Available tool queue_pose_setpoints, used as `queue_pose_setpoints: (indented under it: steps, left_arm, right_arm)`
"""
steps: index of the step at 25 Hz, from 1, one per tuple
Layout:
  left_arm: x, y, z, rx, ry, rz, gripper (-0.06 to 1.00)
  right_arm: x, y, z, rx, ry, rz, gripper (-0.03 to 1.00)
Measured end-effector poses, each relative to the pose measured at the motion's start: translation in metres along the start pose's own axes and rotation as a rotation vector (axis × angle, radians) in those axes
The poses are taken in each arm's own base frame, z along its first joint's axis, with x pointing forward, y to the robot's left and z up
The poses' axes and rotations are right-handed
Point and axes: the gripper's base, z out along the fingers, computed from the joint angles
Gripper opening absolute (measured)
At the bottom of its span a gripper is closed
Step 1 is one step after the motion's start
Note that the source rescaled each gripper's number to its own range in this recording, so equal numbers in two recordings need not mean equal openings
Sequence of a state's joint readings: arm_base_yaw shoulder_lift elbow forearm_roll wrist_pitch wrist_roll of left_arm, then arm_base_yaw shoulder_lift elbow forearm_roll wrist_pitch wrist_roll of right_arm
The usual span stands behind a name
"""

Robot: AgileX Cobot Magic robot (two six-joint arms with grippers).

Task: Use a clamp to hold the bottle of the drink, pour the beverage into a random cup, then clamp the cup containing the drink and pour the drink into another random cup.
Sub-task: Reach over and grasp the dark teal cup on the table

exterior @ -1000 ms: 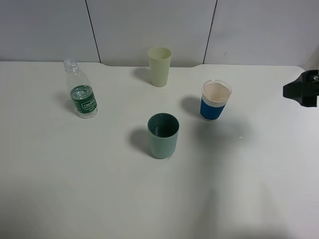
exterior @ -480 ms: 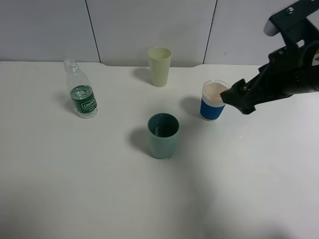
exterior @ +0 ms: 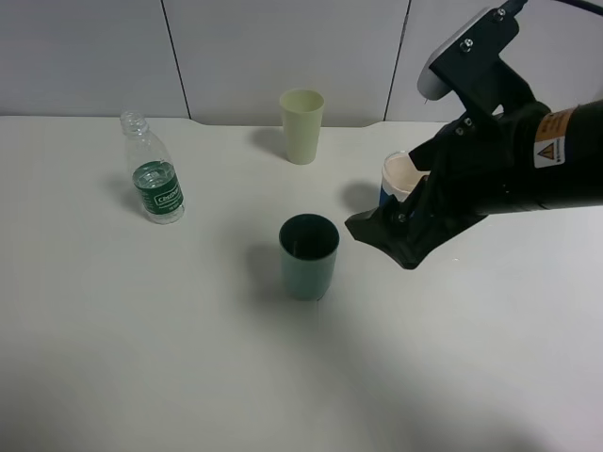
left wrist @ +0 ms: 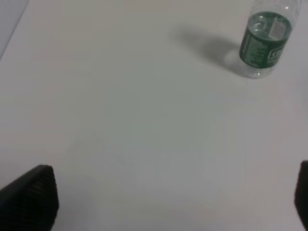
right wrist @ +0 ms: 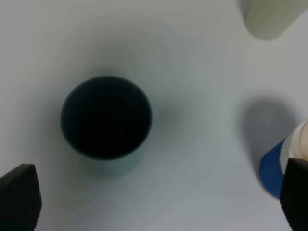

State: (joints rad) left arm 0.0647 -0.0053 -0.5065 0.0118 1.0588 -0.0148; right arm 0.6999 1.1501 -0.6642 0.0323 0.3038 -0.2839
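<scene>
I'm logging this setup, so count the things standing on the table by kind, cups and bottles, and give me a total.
Cups: 3 (pale yellow-green cup, dark teal cup, blue-banded white cup)
Bottles: 1 (clear bottle with a green label)
Total: 4

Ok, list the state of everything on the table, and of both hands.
Clear plastic bottle with green label: upright, uncapped, untouched.
Dark teal plastic tumbler: upright, contents unclear.
Pale yellow-green cup: upright.
White cup with blue band: upright, partly hidden.
Right hand: open, empty, near the tumbler.
Left hand: open, empty.
</scene>
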Motion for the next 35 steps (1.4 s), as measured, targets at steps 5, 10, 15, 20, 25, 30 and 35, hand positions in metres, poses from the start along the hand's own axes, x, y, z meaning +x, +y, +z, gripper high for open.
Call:
queue_pose_setpoints:
  steps: [5, 10, 15, 20, 25, 30, 35]
  left_arm:
    - [0.000, 0.000, 0.000, 0.000, 0.000, 0.000, 1.00]
    - [0.000, 0.000, 0.000, 0.000, -0.001, 0.000, 1.00]
    - [0.000, 0.000, 0.000, 0.000, -0.001, 0.000, 1.00]
    - [0.000, 0.000, 0.000, 0.000, -0.001, 0.000, 1.00]
    - [0.000, 0.000, 0.000, 0.000, -0.001, 0.000, 1.00]
    - [0.000, 0.000, 0.000, 0.000, -0.001, 0.000, 1.00]
    - [0.000, 0.000, 0.000, 0.000, -0.001, 0.000, 1.00]
  right_arm:
    - [0.000, 0.003, 0.000, -0.010, 0.000, 0.030, 1.00]
    - [0.027, 0.010, 0.007, -0.026, 0.077, 0.079, 1.00]
    - [0.043, 0.014, 0.012, -0.026, 0.084, 0.079, 1.00]
    - [0.072, 0.020, 0.018, -0.008, 0.028, 0.080, 1.00]
    - [0.082, 0.023, 0.027, 0.002, 0.001, 0.080, 1.00]
    - [0.089, 0.024, 0.051, 0.006, 0.006, 0.079, 1.00]
    - [0.100, 0.027, 0.076, -0.007, 0.029, 0.048, 1.00]
